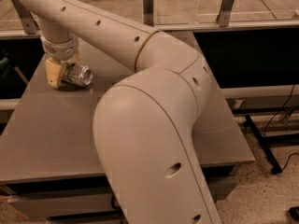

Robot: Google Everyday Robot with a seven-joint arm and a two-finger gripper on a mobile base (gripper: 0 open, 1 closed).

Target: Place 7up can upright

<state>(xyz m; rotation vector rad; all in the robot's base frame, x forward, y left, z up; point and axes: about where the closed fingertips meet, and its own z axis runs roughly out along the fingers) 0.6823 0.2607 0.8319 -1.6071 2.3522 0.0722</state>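
can (78, 74): on its side near the far-left corner of the table (56, 139), shiny end facing right, long axis roughly along the far edge.
gripper (60, 70): down at the can's left end, wrist straight above it. One yellow finger (53, 73) shows on the near-left side of the can; the other looks tucked behind it.
grip: you appear to be still closing on the can — finger is touching its body, no gap visible. Can is still resting on the table.
arm (140, 106): sweeps from the near edge across the middle of the top, blocks most of the centre.
step: grasp not yet made, can not yet upright — so you're just before the reorient.
next: finish closing on the can, lift just clear of the surface, rotate the wrist until the can's axis is vertical, set it down flat, then release.
risk: grip is near one end, so the can could pivot or slip during the turn. Keep it away from the left edge.
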